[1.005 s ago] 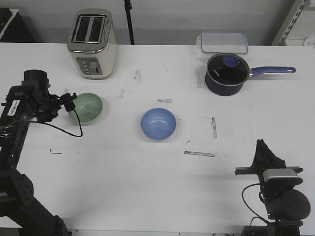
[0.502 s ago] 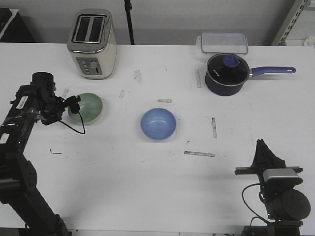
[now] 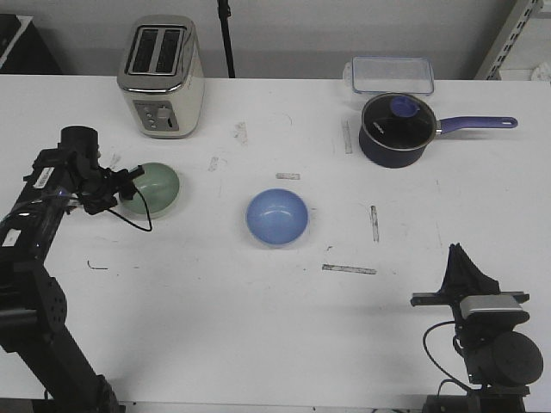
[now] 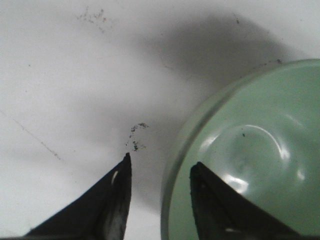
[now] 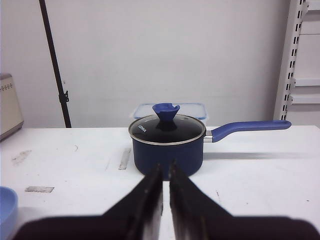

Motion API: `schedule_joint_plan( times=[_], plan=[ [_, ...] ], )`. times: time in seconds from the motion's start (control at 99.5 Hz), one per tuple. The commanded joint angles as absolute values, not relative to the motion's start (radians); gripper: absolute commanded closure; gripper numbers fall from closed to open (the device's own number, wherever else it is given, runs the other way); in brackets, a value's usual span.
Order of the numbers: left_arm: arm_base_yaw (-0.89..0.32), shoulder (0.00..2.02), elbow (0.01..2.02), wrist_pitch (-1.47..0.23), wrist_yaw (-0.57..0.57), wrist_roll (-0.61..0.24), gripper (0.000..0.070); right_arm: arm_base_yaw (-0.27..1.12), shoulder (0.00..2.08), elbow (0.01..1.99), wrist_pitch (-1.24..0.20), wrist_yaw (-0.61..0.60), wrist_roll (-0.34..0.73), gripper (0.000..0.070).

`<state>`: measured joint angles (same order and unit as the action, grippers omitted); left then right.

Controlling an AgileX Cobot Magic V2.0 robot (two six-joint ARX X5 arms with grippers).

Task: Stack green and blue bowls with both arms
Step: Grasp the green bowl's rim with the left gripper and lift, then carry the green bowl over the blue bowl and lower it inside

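My left end effector [image 4: 160, 172] is open, its fingers straddling the green bowl's [image 3: 151, 188] near rim; the blue bowl [image 3: 277, 216] sits rightward. My right end effector [image 5: 165, 175] is nearly closed, empty.

A white bench [image 3: 258, 344] fills the scene, its top scuffed with grey marks and strips of worn tape [image 3: 349, 269]. Beyond its far edge stands a plain pale wall [image 5: 175, 50]. A thin black pole [image 5: 54, 65] rises against that wall toward the left, and a white slotted shelving upright [image 5: 295, 60] stands at the far right. Light is even and soft.
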<state>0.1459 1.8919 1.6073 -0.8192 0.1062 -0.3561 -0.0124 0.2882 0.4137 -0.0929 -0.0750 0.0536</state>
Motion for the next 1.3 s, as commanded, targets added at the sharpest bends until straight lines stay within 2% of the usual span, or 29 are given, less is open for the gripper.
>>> schedule_joint_plan(
  times=[0.0,0.09,0.171,0.221,0.332,0.392,0.954,1.105,1.286],
  plan=[
    [0.143,1.926,1.628,-0.826,0.105,-0.361,0.0505,-0.012,0.288,0.410,-0.082,-0.074,0.062,0.0685],
    [0.136,1.930,1.628,-0.830,0.105,-0.361,0.0513,-0.012,0.288,0.410,-0.082,-0.074,0.063,0.0685],
    [0.135,1.932,1.628,-0.830,0.105,-0.361,0.0594,-0.012,0.288,0.410,-0.082,-0.074,0.062,0.0685],
    [0.135,1.932,1.628,-0.831,0.105,-0.361,0.0623,-0.012,0.288,0.410,-0.082,-0.074,0.063,0.0685],
    [0.135,1.932,1.628,-0.833,0.105,-0.361,0.0642,-0.012,0.288,0.410,-0.082,-0.074,0.063,0.0685],
    [0.135,1.932,1.628,-0.834,0.105,-0.361,0.0700,-0.012,0.288,0.410,-0.082,-0.074,0.062,0.0685],
    [0.094,1.794,1.628,-0.840,0.117,-0.413,0.0700,-0.012,0.288,0.410,-0.082,-0.074,0.062,0.0685],
    [0.039,1.739,1.628,-0.839,0.137,-0.418,0.0700,-0.012,0.288,0.410,-0.082,-0.074,0.063,0.0685],
    [-0.072,1.703,1.628,-0.826,0.220,-0.481,0.0700,-0.012,0.288,0.410,-0.082,-0.074,0.062,0.0685]
  ],
)
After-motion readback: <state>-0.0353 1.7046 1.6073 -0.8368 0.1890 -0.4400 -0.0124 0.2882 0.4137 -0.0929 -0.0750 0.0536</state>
